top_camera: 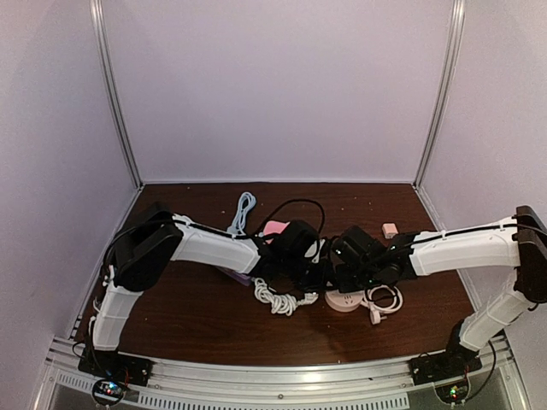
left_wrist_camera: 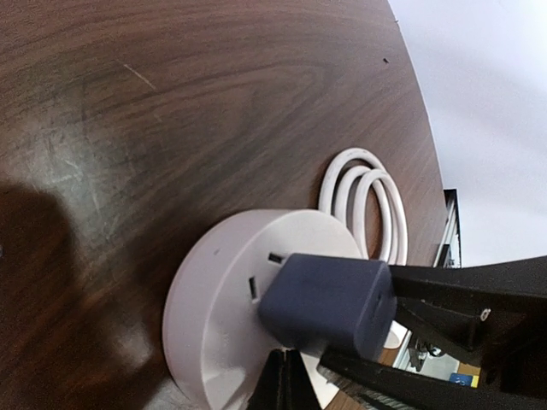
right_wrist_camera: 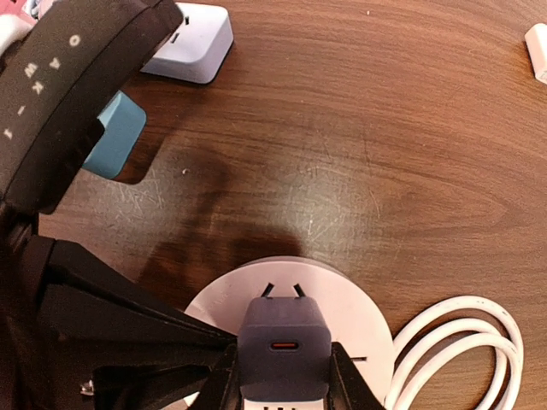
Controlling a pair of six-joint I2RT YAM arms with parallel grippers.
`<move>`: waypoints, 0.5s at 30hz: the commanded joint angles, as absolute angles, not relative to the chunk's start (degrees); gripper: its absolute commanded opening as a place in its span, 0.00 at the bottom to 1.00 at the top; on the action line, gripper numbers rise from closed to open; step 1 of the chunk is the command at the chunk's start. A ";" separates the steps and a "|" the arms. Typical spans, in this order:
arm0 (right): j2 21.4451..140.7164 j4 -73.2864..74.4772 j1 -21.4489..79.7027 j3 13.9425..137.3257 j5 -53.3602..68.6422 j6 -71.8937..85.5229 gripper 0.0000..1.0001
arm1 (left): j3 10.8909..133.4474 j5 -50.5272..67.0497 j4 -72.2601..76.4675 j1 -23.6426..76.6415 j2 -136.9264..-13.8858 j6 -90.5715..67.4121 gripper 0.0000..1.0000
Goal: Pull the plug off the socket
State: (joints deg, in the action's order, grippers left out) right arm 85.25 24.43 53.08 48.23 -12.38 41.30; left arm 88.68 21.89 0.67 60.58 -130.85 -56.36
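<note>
- Plug: dark blue-grey charger block, standing on the round white socket near the middle of the worktop; no prongs visible between block and socket face. Not possible to tell whether fully clear.
- Right hand: closed partway onto the plug, one finger against each side of the block.
- Left hand: fully closed, holding nothing, its tip beside the plug on the face of the socket, apparently pressing it down.
- White cable: coiled flat just beside the socket, apart from both hands.
- Risk 1: socket rising off the worktop together with the plug, through too little downward pressure from the left hand or a slip off the socket face.
- Risk 2: prongs binding or bending, through a tilted rather than straight pull.
- Risk 3: fingers sliding off the smooth block, through a grip low on its sides.
- Risk 4: cable snagged or dragged, through a sideways sweep of the right hand.
</note>
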 commanded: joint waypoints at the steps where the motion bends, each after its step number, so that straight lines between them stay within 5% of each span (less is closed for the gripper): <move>1: 84.48 21.23 56.23 55.49 -16.53 39.82 0.00 | 84.91 15.66 -14.28 60.64 -137.99 -56.36 0.00; 15: 78.68 12.92 50.61 48.59 -5.13 41.64 0.00 | 84.73 15.39 -14.59 60.64 -137.99 -56.48 0.00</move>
State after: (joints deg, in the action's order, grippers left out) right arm 84.07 23.68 50.98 47.31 -9.19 40.66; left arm 88.66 21.80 0.99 60.66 -130.93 -56.75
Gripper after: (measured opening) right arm 0.283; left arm 0.009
